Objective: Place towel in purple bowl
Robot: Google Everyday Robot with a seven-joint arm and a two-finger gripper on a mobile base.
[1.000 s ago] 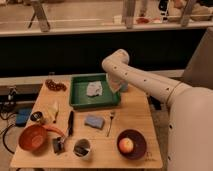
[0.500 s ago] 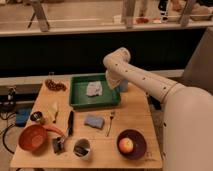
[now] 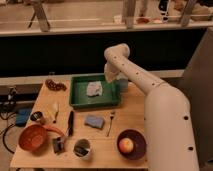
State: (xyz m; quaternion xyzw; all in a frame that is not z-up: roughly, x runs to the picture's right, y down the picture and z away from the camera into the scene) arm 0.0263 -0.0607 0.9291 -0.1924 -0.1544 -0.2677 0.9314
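The towel [image 3: 93, 89] is a crumpled pale cloth lying in the green tray [image 3: 80, 102] at the back of the table. My gripper [image 3: 111, 76] hangs over the tray's far right corner, just right of the towel and apart from it. The purple bowl [image 3: 137, 137] stands at the table's front right with a red and yellow apple [image 3: 126, 145] in it.
An orange bowl [image 3: 33, 137] stands at the front left and a metal cup [image 3: 82, 148] at the front middle. A blue sponge [image 3: 94, 121], a fork [image 3: 110, 123] and a black tool [image 3: 70, 123] lie between the tray and the bowls. My white body [image 3: 170, 130] fills the right side.
My gripper has shifted toward the tray's far edge. The towel has not moved.
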